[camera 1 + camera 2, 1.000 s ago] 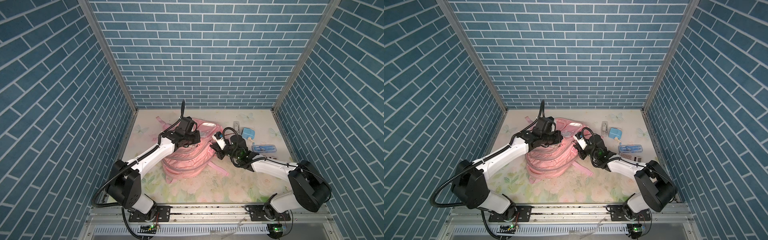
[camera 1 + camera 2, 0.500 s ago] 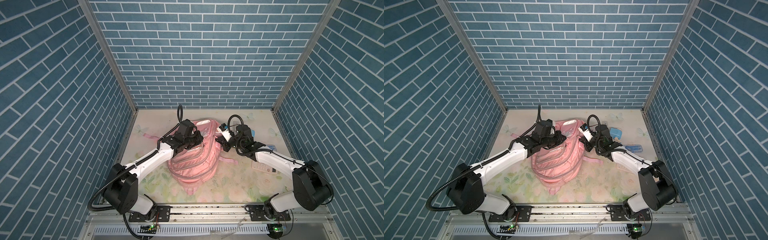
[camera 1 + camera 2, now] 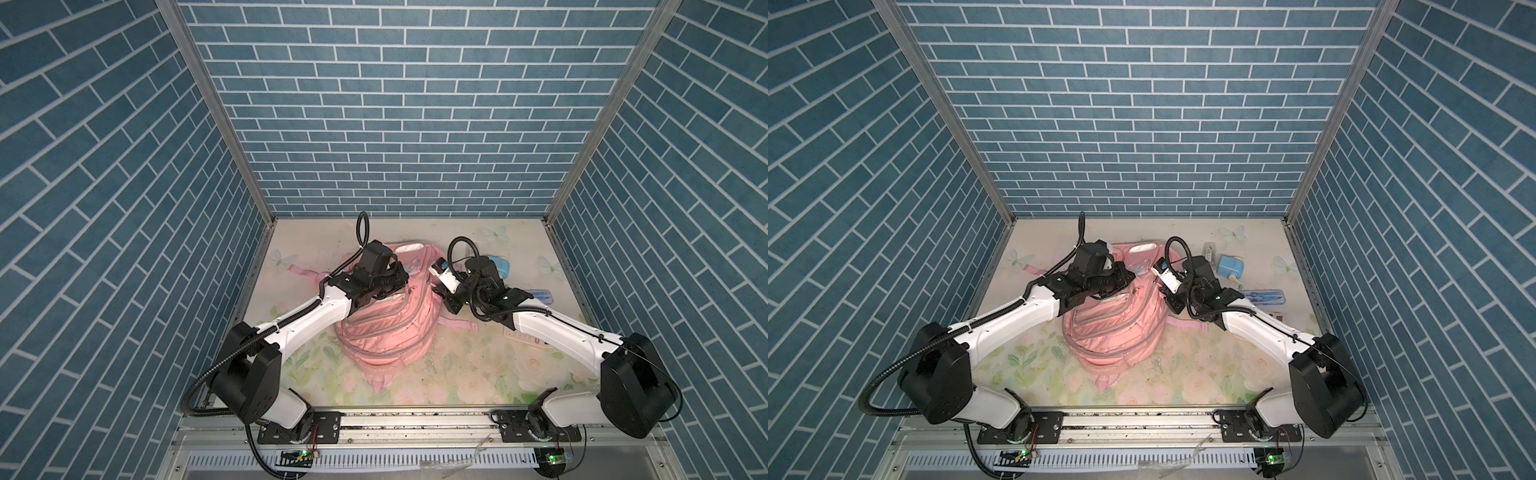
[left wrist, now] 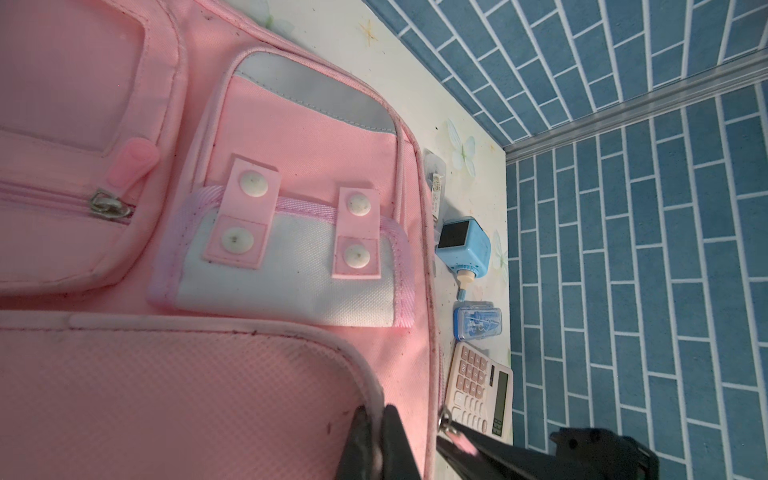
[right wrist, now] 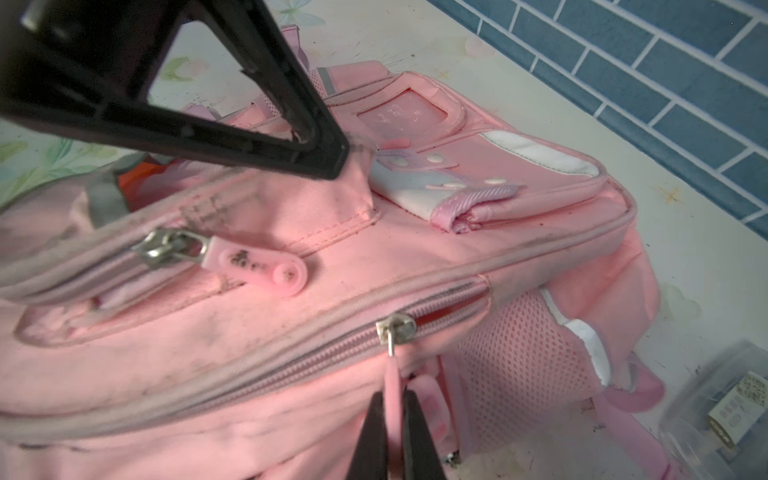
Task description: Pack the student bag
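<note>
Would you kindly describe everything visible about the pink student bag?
The student bag is a soft pink fabric backpack lying front-up on the floral table, with grey-trimmed zips, a clear window pocket, silver strips, a white snap-tab pocket and a mesh side pocket. The left gripper pinches a fabric fold; the right gripper pinches a zip pull, that zip partly open.

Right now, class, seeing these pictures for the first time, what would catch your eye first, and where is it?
The large soft pink fabric backpack fills the middle of the floral table, set against blue brick-patterned walls. Both black grippers are clamped on it: the left gripper pinches a fold of fabric, and the right gripper grips a pink zip pull. A small light blue plastic cube sits on the table to the backpack's right.
</note>
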You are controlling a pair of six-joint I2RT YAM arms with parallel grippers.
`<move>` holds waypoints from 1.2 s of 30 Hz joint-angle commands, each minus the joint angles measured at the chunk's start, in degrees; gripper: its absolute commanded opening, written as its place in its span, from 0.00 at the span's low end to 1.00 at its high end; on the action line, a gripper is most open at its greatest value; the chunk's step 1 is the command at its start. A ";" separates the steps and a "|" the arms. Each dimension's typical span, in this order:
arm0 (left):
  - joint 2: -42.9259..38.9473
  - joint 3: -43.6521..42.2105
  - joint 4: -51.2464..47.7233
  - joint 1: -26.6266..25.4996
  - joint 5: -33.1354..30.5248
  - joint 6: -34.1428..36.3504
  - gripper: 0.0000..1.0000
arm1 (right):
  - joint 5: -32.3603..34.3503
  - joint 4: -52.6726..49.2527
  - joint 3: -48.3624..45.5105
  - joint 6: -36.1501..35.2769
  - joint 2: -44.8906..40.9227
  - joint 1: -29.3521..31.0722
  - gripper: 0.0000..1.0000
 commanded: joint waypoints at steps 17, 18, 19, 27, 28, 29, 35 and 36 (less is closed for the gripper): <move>-0.20 0.08 9.56 1.61 -4.21 -6.56 0.00 | -2.30 7.85 -4.36 7.69 -2.30 3.35 0.00; -0.86 -1.14 9.81 1.15 -4.08 -7.67 0.00 | -3.79 7.55 -3.62 7.33 -1.91 1.58 0.00; -1.51 -2.45 10.51 0.78 -3.68 -9.13 0.00 | -5.02 7.38 -3.07 6.52 -1.62 0.25 0.00; -2.26 -8.86 24.16 -2.08 -8.48 -20.88 0.00 | -9.68 7.09 -0.74 1.12 0.60 -6.13 0.00; -1.40 -8.50 25.48 -2.08 -9.49 -21.54 0.00 | -9.94 6.83 -0.71 0.18 0.61 -6.16 0.00; -0.58 -8.05 26.39 -2.11 -10.24 -22.10 0.00 | -10.74 6.85 -0.80 -0.38 0.61 -6.12 0.00; 5.82 -2.75 29.87 -2.01 -12.74 -24.09 0.00 | -12.36 12.65 -5.95 2.57 -1.90 -4.02 0.00; 6.74 -1.89 30.45 -2.03 -13.03 -24.46 0.00 | -12.01 14.06 -7.14 3.07 -2.55 -3.24 0.00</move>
